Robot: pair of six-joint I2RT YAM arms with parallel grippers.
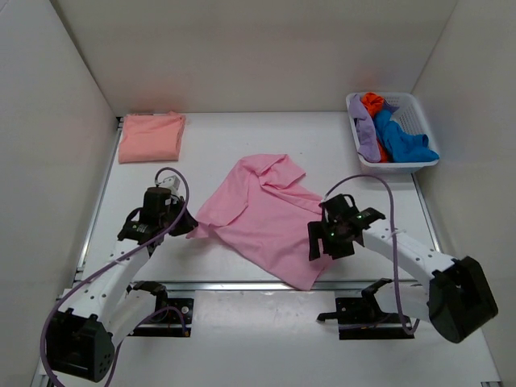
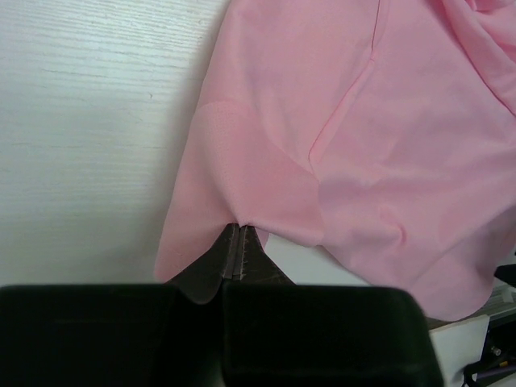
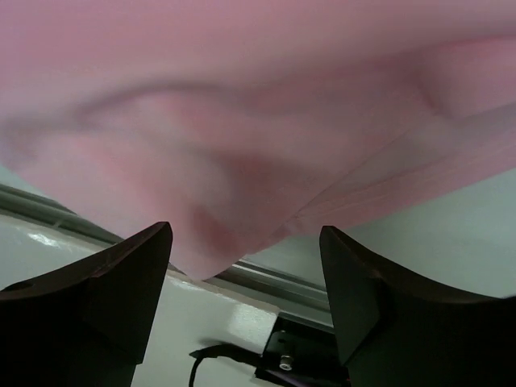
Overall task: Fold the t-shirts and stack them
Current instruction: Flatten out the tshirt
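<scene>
Folding the light pink t-shirt [image 1: 260,216] appears to be the step in hand, judged from its spread, rumpled lie on the tabletop [image 1: 242,133]. The left jaws are closed tight on an edge of this shirt, with the cloth fanning out ahead of the tips and to their right. The right jaws stand wide apart and hold nothing. The opposite edge of the shirt hangs just ahead of them, across the gap, not yet pinched. For a clean fold, advance the right jaws until the cloth edge sits fully between them, then close on a flat layer, not a bunched ridge. Raise both held points together and level so the cloth drapes without twist. The salmon-peach t-shirt [image 1: 151,137] lies folded well beyond the left jaws, at the far corner, and is the likely base for stacking. Avoid dragging cloth over the near tabletop edge, where one shirt corner lies.
</scene>
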